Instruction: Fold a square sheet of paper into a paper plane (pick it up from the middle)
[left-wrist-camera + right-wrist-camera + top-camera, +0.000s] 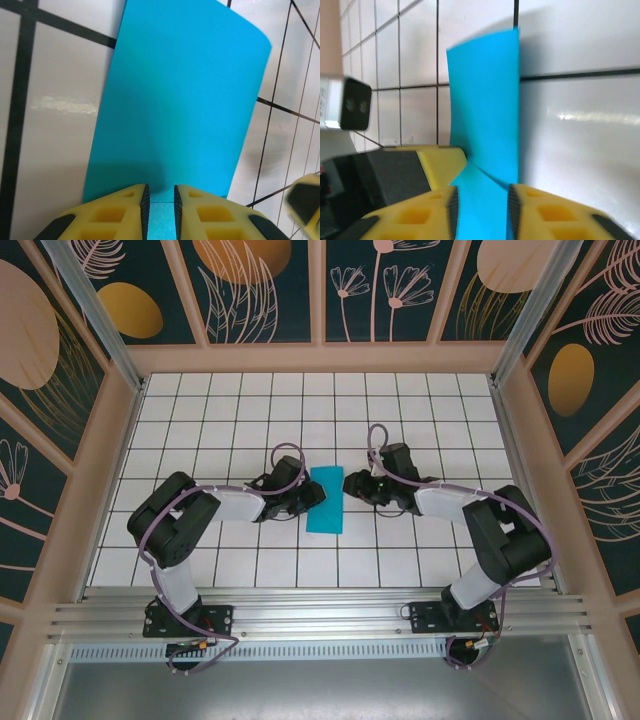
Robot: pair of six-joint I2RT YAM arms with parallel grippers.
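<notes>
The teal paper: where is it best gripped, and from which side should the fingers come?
Grip the teal paper at the middle of a long edge, coming in low from the left or right side. It lies as a narrow strip, its long edges to left and right; the right one seems to curl up.

The square sheet of paper (325,499) looks like thin matt teal stock, smooth, no sheen at all. The surface (200,420) is the opposite: glossy white tiles with dark grout lines, glare bouncing off them. Both the left pincer (159,192) and right pincer (482,200) are matt yellow moulded plastic with black pads (144,210) that look rubbery. The rail (320,612) up front is bare silvery metal, brushed-looking, and the arm cables (287,445) have a smooth purple plastic sheath.
</notes>
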